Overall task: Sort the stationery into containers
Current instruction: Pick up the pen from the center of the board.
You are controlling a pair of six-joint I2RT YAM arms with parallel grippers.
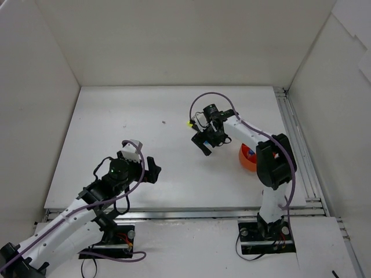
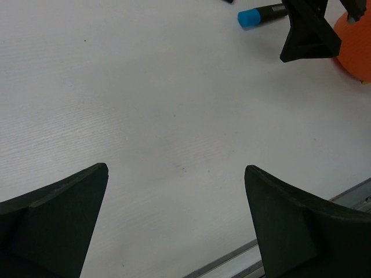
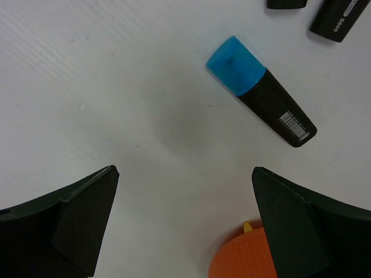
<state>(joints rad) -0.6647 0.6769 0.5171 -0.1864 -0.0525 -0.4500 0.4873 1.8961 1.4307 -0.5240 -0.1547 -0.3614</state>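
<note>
A black highlighter with a blue cap (image 3: 261,92) lies flat on the white table, just beyond my right gripper (image 3: 185,174), whose jaws stand wide open over bare table with nothing between them. The butt ends of two more black highlighters (image 3: 342,20) show at the top right of the right wrist view. The orange pot (image 3: 243,258) sits beside the right finger, a yellow tip (image 3: 247,226) poking over its rim. From above, the right gripper (image 1: 211,142) hovers left of the pot (image 1: 248,157). My left gripper (image 2: 177,168) is open and empty near the front edge.
White walls enclose the table (image 1: 145,116) on three sides. A metal rail (image 1: 298,145) runs along the right edge, another along the front. A small yellow-green cap (image 1: 189,123) peeks out left of the right wrist. The left gripper (image 1: 145,159) stays at the front left.
</note>
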